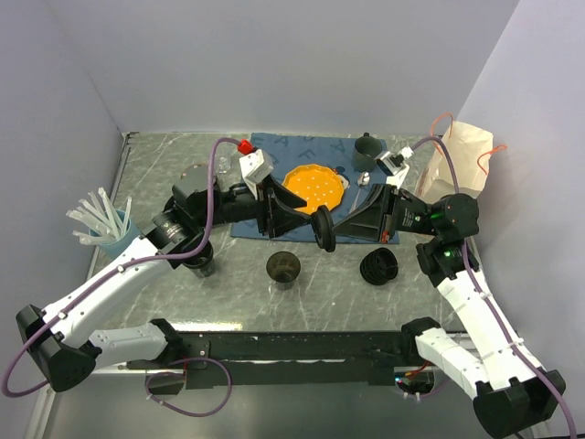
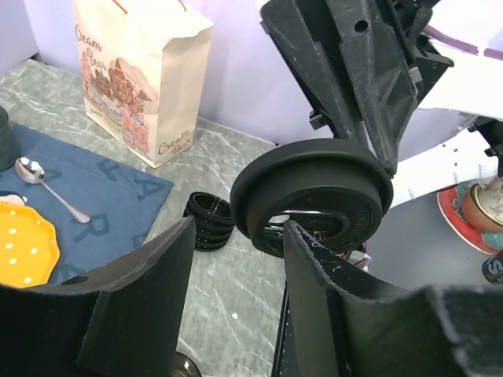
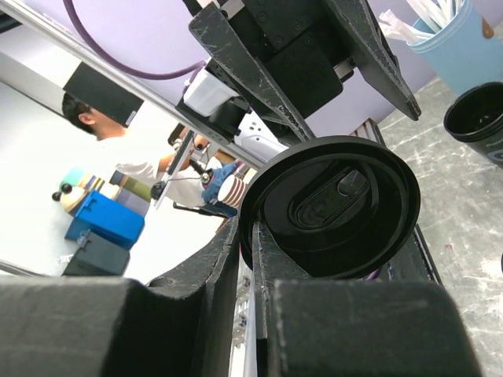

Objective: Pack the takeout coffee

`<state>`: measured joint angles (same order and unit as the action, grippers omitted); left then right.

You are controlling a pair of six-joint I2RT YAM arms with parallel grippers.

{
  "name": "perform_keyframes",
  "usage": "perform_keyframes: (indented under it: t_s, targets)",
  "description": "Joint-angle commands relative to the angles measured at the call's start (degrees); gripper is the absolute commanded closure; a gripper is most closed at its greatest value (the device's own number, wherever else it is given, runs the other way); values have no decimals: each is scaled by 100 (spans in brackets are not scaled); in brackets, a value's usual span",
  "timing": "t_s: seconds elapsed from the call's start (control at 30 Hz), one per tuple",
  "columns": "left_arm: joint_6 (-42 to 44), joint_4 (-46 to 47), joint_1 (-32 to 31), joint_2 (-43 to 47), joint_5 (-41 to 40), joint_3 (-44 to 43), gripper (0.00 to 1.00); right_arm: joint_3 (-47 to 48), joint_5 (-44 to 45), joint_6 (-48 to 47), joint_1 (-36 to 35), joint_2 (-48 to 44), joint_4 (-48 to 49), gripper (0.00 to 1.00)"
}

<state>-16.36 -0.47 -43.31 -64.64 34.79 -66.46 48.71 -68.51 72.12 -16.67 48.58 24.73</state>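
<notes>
My right gripper (image 1: 334, 229) is shut on the rim of a flat black lid (image 1: 322, 229) and holds it on edge above the table. The right wrist view shows the jaws (image 3: 247, 232) pinching the lid (image 3: 338, 204). My left gripper (image 1: 306, 219) is open, facing the lid from the left. In the left wrist view its right finger (image 2: 314, 267) stands just in front of the lid (image 2: 314, 196); nothing lies between the fingers (image 2: 240, 236). The small black takeout cup (image 1: 283, 267) stands open on the table below both grippers.
A second dark cup (image 1: 203, 262) stands by my left arm. A black ribbed ring (image 1: 379, 267) lies at the right. A paper bag (image 1: 462, 160) stands at the back right. An orange plate (image 1: 315, 186), a spoon (image 2: 47, 188) and a green mug (image 1: 366, 146) sit on the blue mat. A blue cup of straws (image 1: 105, 229) stands at the left.
</notes>
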Motion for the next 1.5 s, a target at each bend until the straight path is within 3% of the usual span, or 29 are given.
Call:
perform_keyframes:
  t_s: [0.0, 0.43, 0.7, 0.87, 0.97, 1.03, 1.17, 1.33, 1.37, 1.4, 1.47]
  targets:
    - [28, 319, 7, -22, 283, -43, 46, 157, 66, -14, -91, 29, 242, 84]
    - [-130, 565, 7, -136, 582, 98, 56, 139, 171, 145, -241, 143, 550, 85]
    - [-350, 864, -2, -172, 766, 107, 54, 7, 171, 232, -258, 161, 717, 84]
    - [-579, 1031, 7, -312, 1056, 80, 77, -54, 171, 356, -276, 170, 902, 84]
    - [-596, 1066, -2, -295, 1074, 150, 85, -46, 180, 321, -284, 170, 849, 84]
    - [-579, 1058, -2, -242, 970, 177, 96, -37, 171, 303, -276, 187, 805, 83]
    - [-553, 883, -2, -189, 732, 177, 99, -28, 198, 233, -284, 179, 709, 81]
    - [-395, 182, -2, -14, 187, 238, 99, 384, 259, -677, -249, 143, -466, 52]
    - [-403, 57, 7, 30, -118, 247, 99, 498, 364, -890, -197, 135, -1174, 46]
    - [-420, -223, -2, 126, -278, 247, 99, 717, 460, -1084, -171, 108, -1503, 33]
    - [-552, -889, -2, 232, -821, 203, 99, 920, 749, -1646, -48, 91, -2441, 19]
